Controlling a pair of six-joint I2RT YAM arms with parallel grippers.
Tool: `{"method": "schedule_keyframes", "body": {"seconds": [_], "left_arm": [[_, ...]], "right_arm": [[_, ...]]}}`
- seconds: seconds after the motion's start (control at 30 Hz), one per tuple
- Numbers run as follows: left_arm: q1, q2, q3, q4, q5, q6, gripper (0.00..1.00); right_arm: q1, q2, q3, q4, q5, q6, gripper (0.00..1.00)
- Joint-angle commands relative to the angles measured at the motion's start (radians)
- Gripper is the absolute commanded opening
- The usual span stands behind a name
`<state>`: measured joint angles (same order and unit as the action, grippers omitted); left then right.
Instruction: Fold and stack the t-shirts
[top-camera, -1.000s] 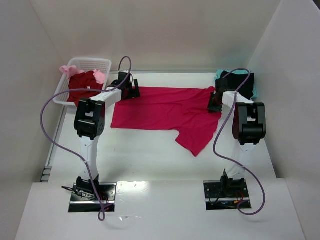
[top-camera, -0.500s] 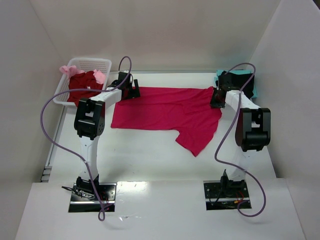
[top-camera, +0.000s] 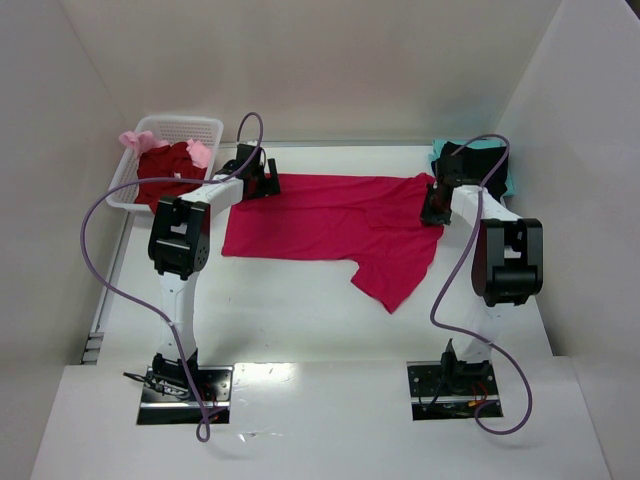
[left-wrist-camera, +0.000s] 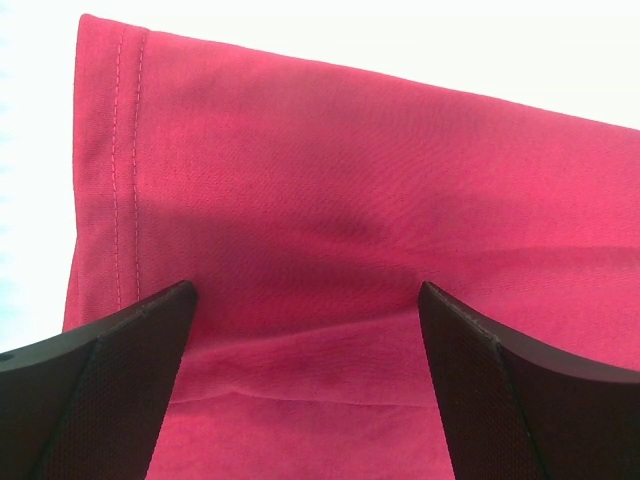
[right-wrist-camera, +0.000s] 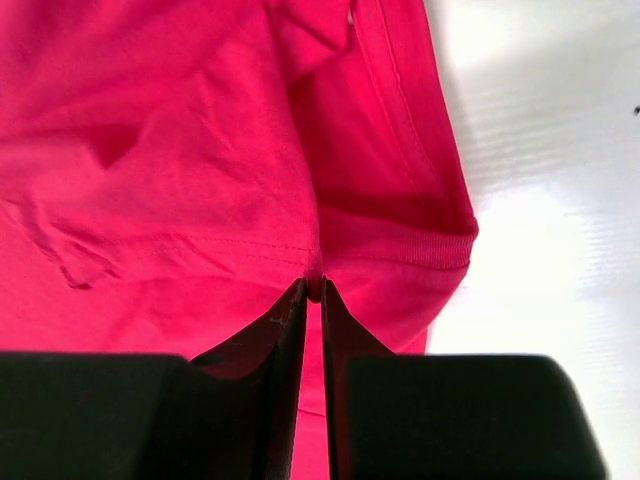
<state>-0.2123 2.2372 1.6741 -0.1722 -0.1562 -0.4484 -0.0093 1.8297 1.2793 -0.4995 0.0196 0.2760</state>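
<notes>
One crimson-pink t-shirt (top-camera: 330, 215) folded lengthwise across the far half of the worktop (top-camera: 300, 300), stitched hem toward the left edge, one sleeve trailing toward the near side. Left hand (left-wrist-camera: 305, 300) low over the hem end, fingers wide apart and straddling the cloth, probably ready to take that end for a fold. Right hand (right-wrist-camera: 312, 290) at the shirt's right end, fingers nearly together with only a slit between. Cloth pinched at the tips. Black t-shirt (top-camera: 485, 165) over teal t-shirt (top-camera: 437, 150) at the far right corner, seemingly a stack begun. Dark red t-shirt (top-camera: 165, 170) and pale pink t-shirt (top-camera: 135, 138) waiting in the basket (top-camera: 205, 125) at the far left corner.
</notes>
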Motion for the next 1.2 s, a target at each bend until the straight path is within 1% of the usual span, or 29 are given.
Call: {"method": "schedule_keyframes", "body": {"seconds": [0.0,0.03,0.1,0.2,0.27,0.4,0.97,1.17], "left_arm": [[0.005,0.006,0.016,0.008,0.009,0.005,0.99],[0.005,0.006,0.016,0.008,0.009,0.005,0.99],[0.005,0.006,0.016,0.008,0.009,0.005,0.99],[0.005,0.006,0.016,0.008,0.009,0.005,0.99],[0.005,0.006,0.027,-0.001,0.009,0.005,0.99],[0.005,0.006,0.027,-0.001,0.009,0.005,0.99],[0.014,0.006,0.027,-0.001,0.009,0.005,0.99],[0.014,0.006,0.027,-0.001,0.009,0.005,0.99]], "right_arm": [[-0.001,-0.032,-0.015,-0.016,0.014,0.003,0.12],[-0.001,-0.032,-0.015,-0.016,0.014,0.003,0.12],[-0.001,-0.023,-0.015,-0.016,0.005,0.003,0.06],[-0.001,-0.023,-0.026,-0.016,-0.006,0.003,0.04],[-0.001,-0.012,-0.026,-0.016,-0.006,0.012,0.00],[-0.001,-0.012,-0.035,-0.016,-0.027,0.012,0.00],[-0.001,-0.041,-0.077,-0.060,-0.018,0.032,0.00],[-0.001,-0.050,-0.087,-0.079,-0.037,0.042,0.00]]}}
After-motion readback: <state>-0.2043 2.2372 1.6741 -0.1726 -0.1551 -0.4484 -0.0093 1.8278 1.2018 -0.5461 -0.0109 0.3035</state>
